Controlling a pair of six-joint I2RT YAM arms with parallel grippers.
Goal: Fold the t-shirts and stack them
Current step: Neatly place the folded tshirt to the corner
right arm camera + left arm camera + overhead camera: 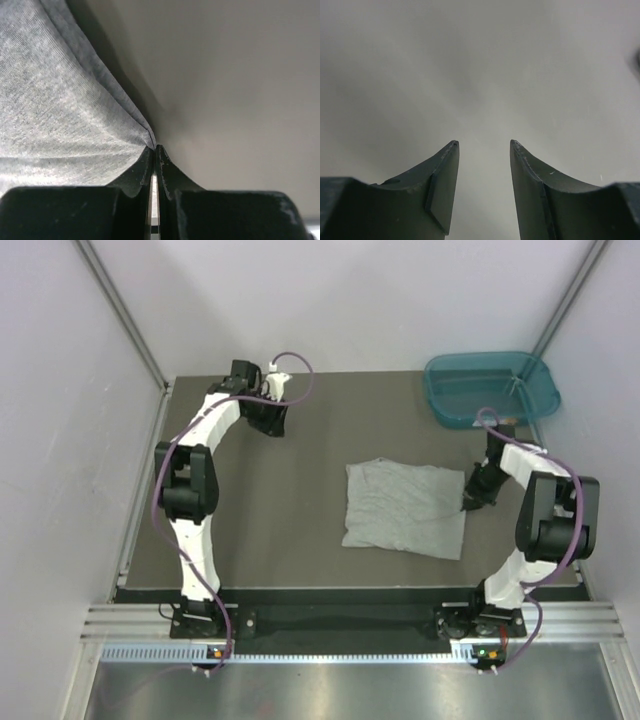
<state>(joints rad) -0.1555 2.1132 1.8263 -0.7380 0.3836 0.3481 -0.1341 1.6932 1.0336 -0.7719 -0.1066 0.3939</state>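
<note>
1. The grey t-shirt (pixel 405 508) lay right of centre in the top view as a rumpled, roughly square slab on the table (pixel 270 530), apparently folded at least once. Only this one shirt was visible, so there was nothing to stack it on.
2. The right gripper (pixel 474 498) sat at the shirt's right edge with its fingers pressed together, only a hairline between them. In the right wrist view it pinched the cloth where the edge ran to a point at the fingertips. The bite looked very shallow, right at the tips, so a quick pull could have let the fabric slip out and the fold collapse.
3. It could not be told how many layers were caught. If only the top layer was held, lifting would probably have peeled the fold open rather than carried it over.
4. The left gripper (pixel 272 410) hovered at the upper left of the top view, well apart from the shirt, spread and holding nothing. With no second hold on the cloth, a one-sided drag would likely have swung or slid the whole shirt across the table and left a skewed fold.
5. The teal tub (pixel 480 380) stood in the upper right, near the right arm. A high, wide sweep risked the arm or its cable brushing it.
</note>
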